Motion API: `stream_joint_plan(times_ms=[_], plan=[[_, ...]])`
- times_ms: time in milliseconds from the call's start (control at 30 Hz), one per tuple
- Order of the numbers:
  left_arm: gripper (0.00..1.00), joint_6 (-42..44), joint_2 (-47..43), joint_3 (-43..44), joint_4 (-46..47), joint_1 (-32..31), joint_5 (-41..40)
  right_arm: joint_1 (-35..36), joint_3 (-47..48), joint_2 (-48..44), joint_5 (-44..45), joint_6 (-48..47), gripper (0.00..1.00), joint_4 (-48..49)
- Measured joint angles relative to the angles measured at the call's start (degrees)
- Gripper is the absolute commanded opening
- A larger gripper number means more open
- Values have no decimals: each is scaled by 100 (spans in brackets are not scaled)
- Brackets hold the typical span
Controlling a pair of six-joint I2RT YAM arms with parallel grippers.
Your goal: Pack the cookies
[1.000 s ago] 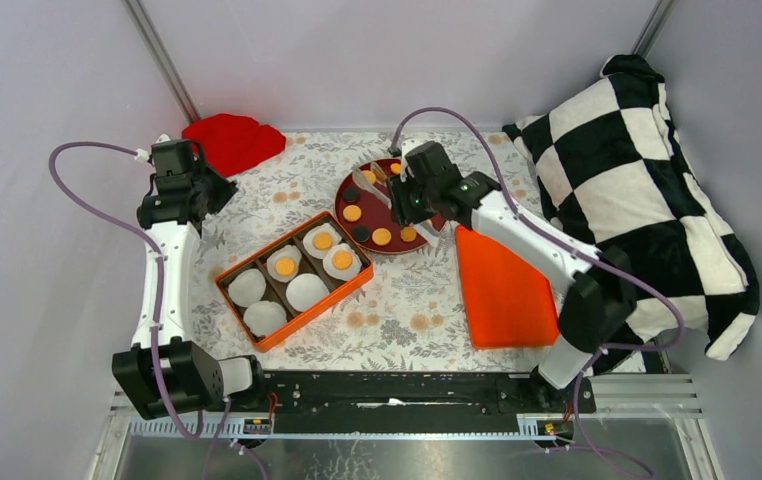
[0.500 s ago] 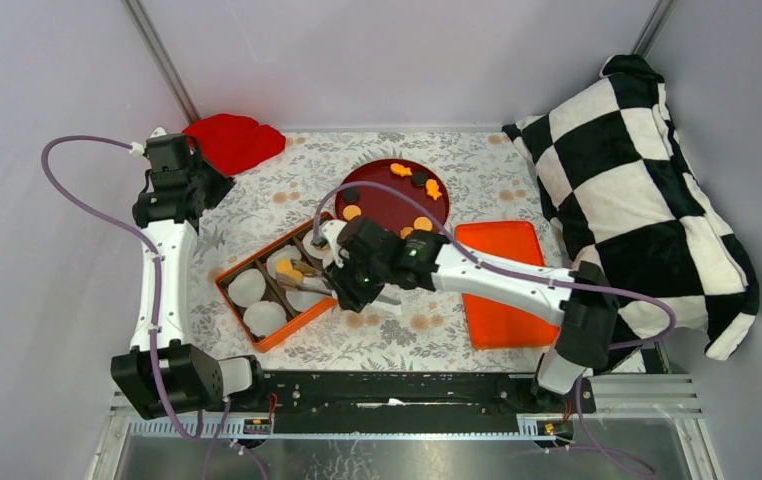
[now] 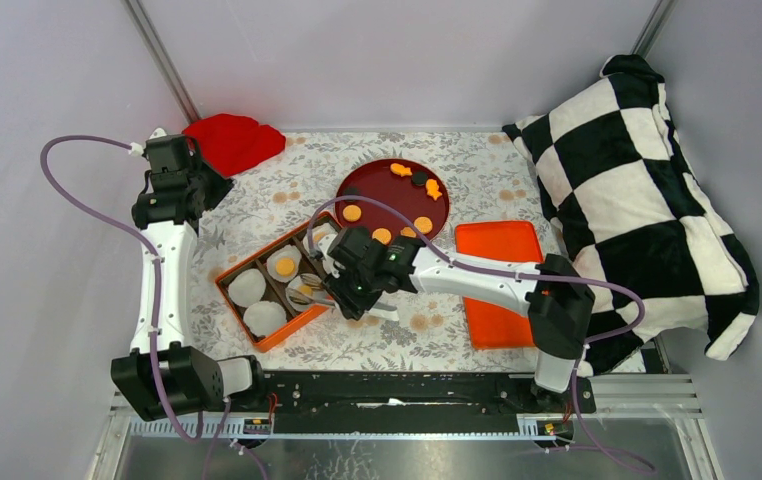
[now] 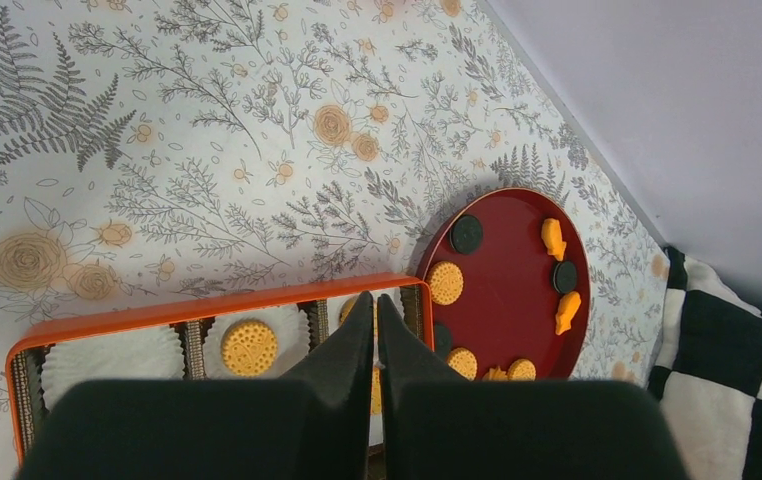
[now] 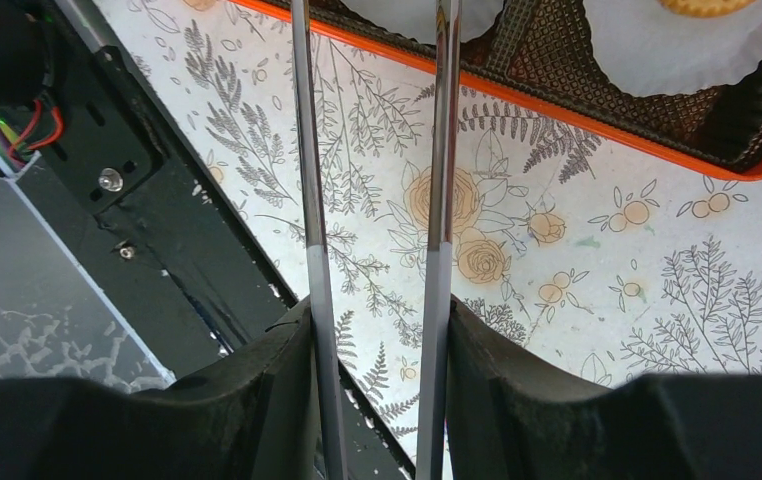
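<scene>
The right gripper [image 3: 340, 288] was clamped on metal tongs [image 5: 444, 150], whose tips reached into the orange box [image 4: 207, 309] on the desk [image 3: 287, 190] over a white liner [image 3: 309, 292]. Whether they held anything I cannot tell. Of the cookies [image 4: 249, 346], several lay in liners inside the box and others on the red plate [image 4: 502, 300]. The left gripper [image 4: 375, 310] — clenched, empty — hung well apart at the desk's left.

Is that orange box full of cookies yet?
Not full. In the orange box, two white liners lie bare; several hold cookies.
</scene>
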Motion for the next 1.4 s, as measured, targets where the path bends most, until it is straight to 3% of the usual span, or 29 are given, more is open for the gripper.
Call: stream_joint_plan(times_ms=[333,400,467,500,700,1033,1233,1400], plan=[[9,83,-76,-2,-4,0,-42,-4,11,151,400,-109,58,44],[9,92,-76,-2,-4,0,-39,-4,24,151,442,-133,55,61],[9,109,-76,-2,-4,0,-39,-4,46,151,487,-153,44,61],[9,120,-76,-2,-2,0,-37,-4,68,151,551,-164,43,59],[9,155,-76,-2,-2,0,15,-4,144,-70,964,-177,43,-50],[9,153,-76,-20,15,0,227,-229,-345,-1757,2728,-35,43,-267],[9,151,-76,-20,22,0,289,-977,-960,-1488,2850,20,43,-313],[9,151,-76,-22,22,0,299,-1156,-1228,-957,2778,17,44,-310]])
